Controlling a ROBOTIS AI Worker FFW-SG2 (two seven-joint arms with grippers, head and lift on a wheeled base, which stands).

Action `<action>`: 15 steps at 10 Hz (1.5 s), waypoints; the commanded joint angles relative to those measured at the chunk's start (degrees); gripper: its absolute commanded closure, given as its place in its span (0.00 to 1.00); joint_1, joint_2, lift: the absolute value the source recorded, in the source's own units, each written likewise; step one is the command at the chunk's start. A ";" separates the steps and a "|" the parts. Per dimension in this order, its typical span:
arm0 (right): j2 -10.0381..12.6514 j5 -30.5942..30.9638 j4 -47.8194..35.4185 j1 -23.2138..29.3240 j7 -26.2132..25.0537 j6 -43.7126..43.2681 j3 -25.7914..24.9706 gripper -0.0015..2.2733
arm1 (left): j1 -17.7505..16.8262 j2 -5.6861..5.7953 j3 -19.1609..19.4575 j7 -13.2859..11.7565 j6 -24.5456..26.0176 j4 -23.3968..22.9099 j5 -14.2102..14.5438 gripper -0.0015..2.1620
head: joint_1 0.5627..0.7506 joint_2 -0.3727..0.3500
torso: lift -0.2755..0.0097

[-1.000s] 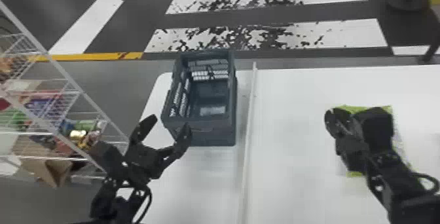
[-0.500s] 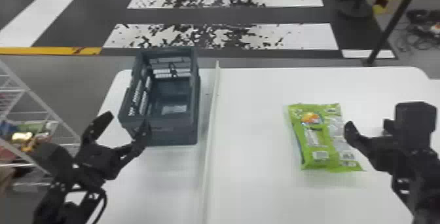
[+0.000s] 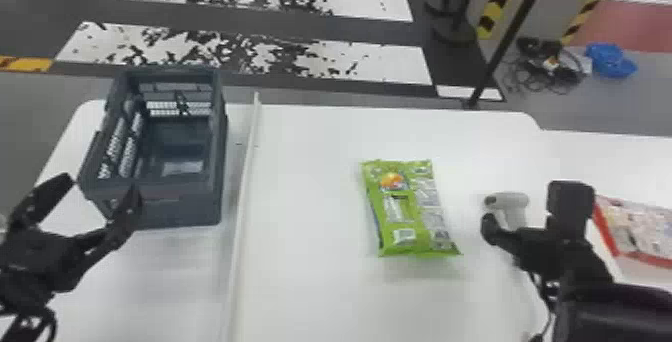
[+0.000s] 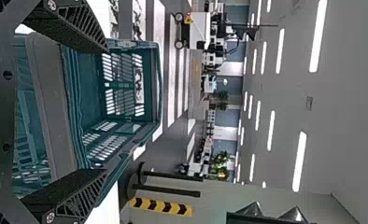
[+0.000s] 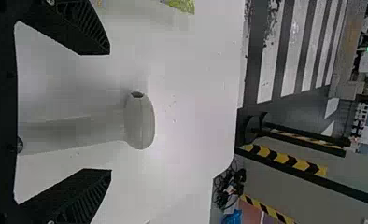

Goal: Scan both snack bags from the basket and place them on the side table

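Note:
My left gripper (image 3: 102, 188) stands open at the near wall of the grey basket (image 3: 217, 166), whose floor shows bare. In the left wrist view the open gripper (image 4: 106, 111) has the basket (image 4: 91, 93) between and beyond its fingers. The green snack bag (image 3: 407, 211) lies flat mid-table. To its right, my right gripper (image 3: 530, 206) is open at the white scanner (image 3: 517, 201). From the right wrist, the scanner (image 5: 140, 121) has its handle running between the spread fingers of the gripper (image 5: 109, 112). A red-edged snack bag (image 3: 640, 231) lies at far right.
A pale raised strip (image 3: 242, 191) runs along the white table (image 3: 310, 286) between basket and green bag. The adjoining side table (image 3: 600, 158) extends to the right. Behind stand dark posts, with cables (image 3: 545, 68) and a blue bundle (image 3: 610, 61) on the floor.
The head view has turned right, bringing the scanner and red-edged bag into sight. My right gripper has moved right, from over the green bag to the scanner. The left gripper remains near the basket.

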 commanded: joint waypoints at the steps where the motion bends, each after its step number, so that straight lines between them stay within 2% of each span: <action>1: -1.39 0.48 4.51 -2.16 1.27 -0.01 -0.31 0.01 | 0.06 0.03 0.00 0.00 0.05 0.12 0.06 0.04 | 0.70 0.32 | 0.70; 4: -4.37 2.85 11.89 -7.43 4.00 1.93 -0.40 0.06 | 0.23 0.03 0.00 -0.09 0.05 0.03 -0.03 0.04 | 0.70 0.30 | 0.70; 5: -5.52 4.44 13.74 -8.75 5.23 3.33 -0.49 0.18 | 0.23 0.03 0.00 -0.18 0.05 0.12 -0.03 0.04 | 0.70 0.29 | 0.70; 6: -6.22 4.70 14.09 -8.84 6.72 4.74 -0.57 0.41 | 0.23 0.03 0.00 -0.18 0.05 0.12 0.06 0.04 | 0.70 0.27 | 0.70; 7: -6.22 4.52 14.09 -8.84 6.72 4.92 -0.93 0.83 | 0.23 0.03 0.00 -0.18 0.05 0.21 -0.03 0.04 | 0.70 0.26 | 0.70; 8: -6.13 4.00 14.09 -8.84 6.63 5.62 -1.37 0.95 | 0.23 -0.06 0.00 -0.18 0.05 0.21 0.06 0.04 | 0.70 0.25 | 0.70; 9: -5.96 3.56 13.91 -8.57 6.55 5.09 -1.63 0.99 | 0.23 -0.06 -0.18 -0.35 0.05 0.12 0.06 0.04 | 0.70 0.24 | 0.70; 11: -4.99 2.77 10.84 -6.46 5.67 3.51 -2.16 0.99 | 0.32 -0.15 -0.18 -0.35 0.05 0.21 -0.03 0.04 | 0.70 0.23 | 0.70; 15: -0.77 1.27 -5.86 4.43 6.98 5.97 -0.40 0.99 | -0.03 -0.23 -0.53 -0.26 0.05 0.56 -0.03 0.04 | 0.70 0.28 | 0.70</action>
